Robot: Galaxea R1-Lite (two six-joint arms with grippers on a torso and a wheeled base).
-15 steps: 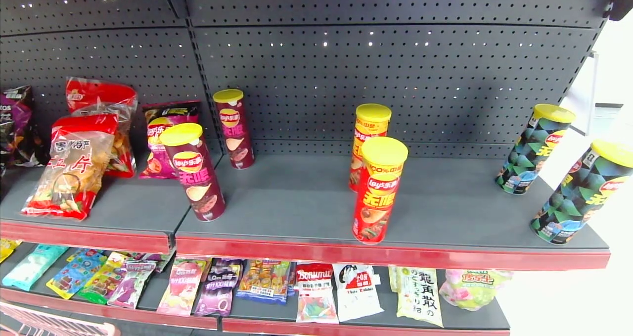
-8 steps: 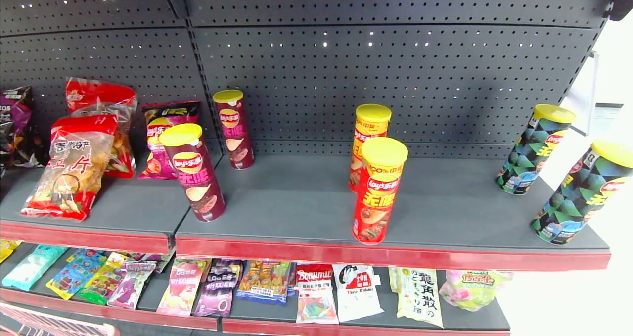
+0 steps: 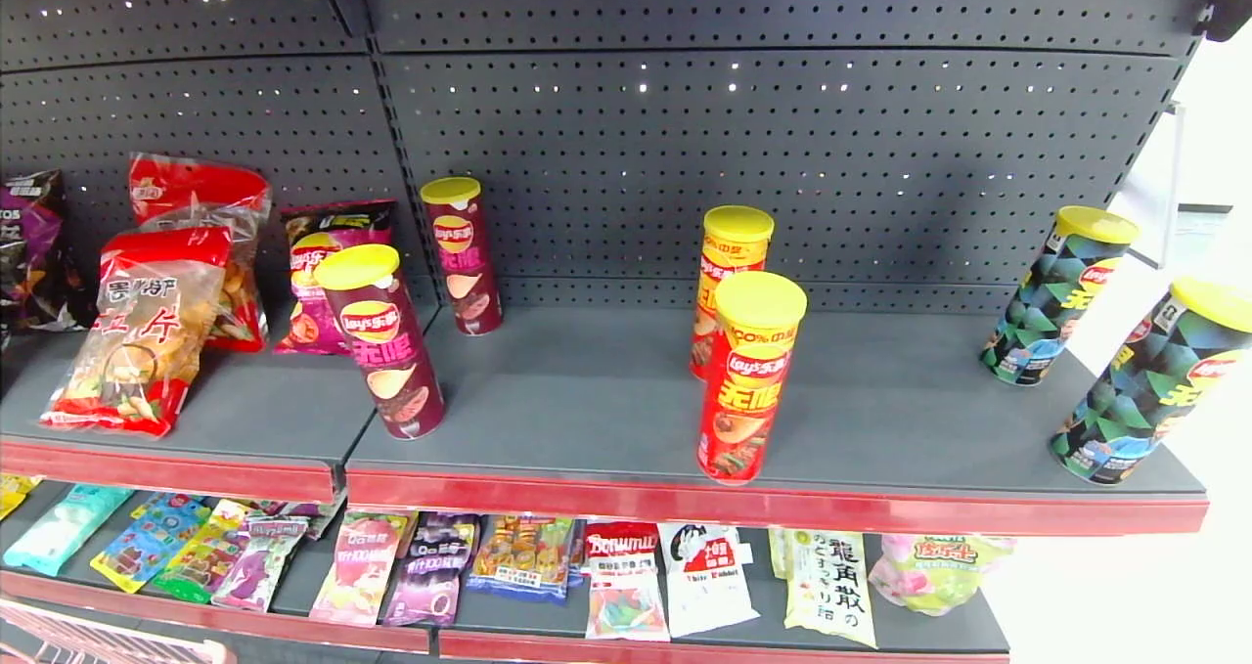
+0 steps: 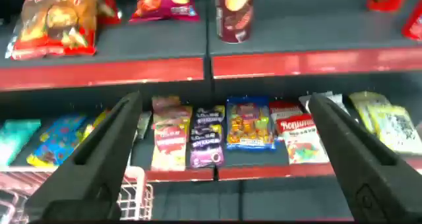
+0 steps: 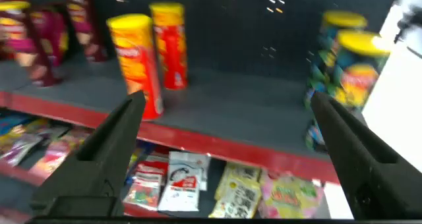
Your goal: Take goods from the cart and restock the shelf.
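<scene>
The grey shelf with a red front lip carries chip cans. Two maroon cans stand at the left, two red cans in the middle and two dark patterned cans at the right. My left gripper is open and holds nothing; it hangs in front of the lower shelf of snack packets, above a pink cart. My right gripper is open too, with nothing in it, facing the red cans and the patterned cans.
Snack bags lean at the shelf's left end. The lower shelf holds a row of flat packets. A corner of the pink cart sits at the bottom left. Bare shelf space lies between the can groups.
</scene>
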